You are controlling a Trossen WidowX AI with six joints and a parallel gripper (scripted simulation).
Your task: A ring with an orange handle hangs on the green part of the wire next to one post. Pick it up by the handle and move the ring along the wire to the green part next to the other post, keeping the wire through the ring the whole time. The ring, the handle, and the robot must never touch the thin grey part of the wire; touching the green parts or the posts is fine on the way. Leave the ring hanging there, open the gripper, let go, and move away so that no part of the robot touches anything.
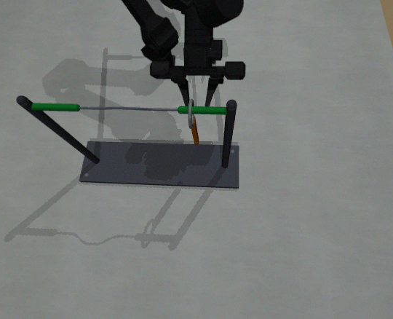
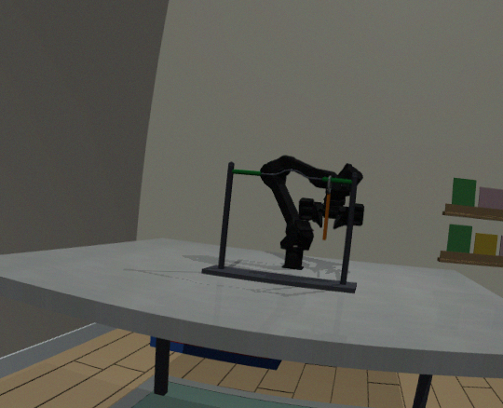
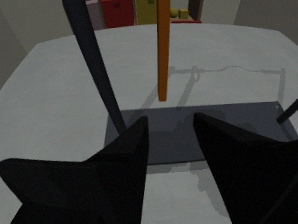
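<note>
The grey ring hangs around the green part beside the right post, near that part's inner end. Its orange handle hangs down below the wire. My gripper is partly open and empty, on the arm's side of the handle. The wrist view shows a gap between the fingertips and the handle. The thin grey wire leads to the other green part at the left post.
The dark base plate lies on the table under the wire. In the wrist view one post rises close on the left, beyond the left finger. Shelves with coloured blocks are on the far wall.
</note>
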